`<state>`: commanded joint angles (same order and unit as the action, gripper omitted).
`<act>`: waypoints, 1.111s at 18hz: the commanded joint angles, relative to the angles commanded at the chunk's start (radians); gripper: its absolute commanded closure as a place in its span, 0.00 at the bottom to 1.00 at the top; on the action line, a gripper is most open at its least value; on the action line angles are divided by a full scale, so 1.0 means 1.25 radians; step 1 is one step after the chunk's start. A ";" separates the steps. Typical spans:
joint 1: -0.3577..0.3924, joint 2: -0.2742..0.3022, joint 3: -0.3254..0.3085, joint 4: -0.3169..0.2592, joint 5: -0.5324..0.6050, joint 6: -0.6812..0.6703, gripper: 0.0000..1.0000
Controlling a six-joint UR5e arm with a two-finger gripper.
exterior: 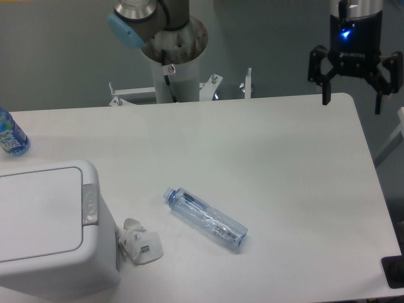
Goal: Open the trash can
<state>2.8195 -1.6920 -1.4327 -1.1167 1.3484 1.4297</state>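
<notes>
Trash can [53,230] sits lid-shut at bench's front-left corner; gripper [352,101], fingers spread and empty over the far-right corner, should cross over and press squarely on the grey button [90,204].

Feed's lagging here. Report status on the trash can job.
Gripper open, high at table's far right corner. Trash can lid shut, untouched. Bottle lying mid-table, not blocking.

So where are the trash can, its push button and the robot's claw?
trash can [38,218]: fixed camera, middle of the lid.
push button [90,203]: fixed camera, grey strip beside the lid.
claw [351,98]: fixed camera, gap between fingertips.
</notes>
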 joint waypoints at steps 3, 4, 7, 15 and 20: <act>-0.001 -0.001 0.000 0.000 0.000 0.000 0.00; -0.001 -0.001 0.000 0.000 0.001 -0.001 0.00; -0.001 -0.007 0.007 0.000 0.001 -0.004 0.00; -0.032 -0.037 0.037 0.029 0.001 -0.186 0.00; -0.076 -0.075 0.082 0.049 0.000 -0.351 0.00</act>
<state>2.7245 -1.7854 -1.3301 -1.0554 1.3484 0.9914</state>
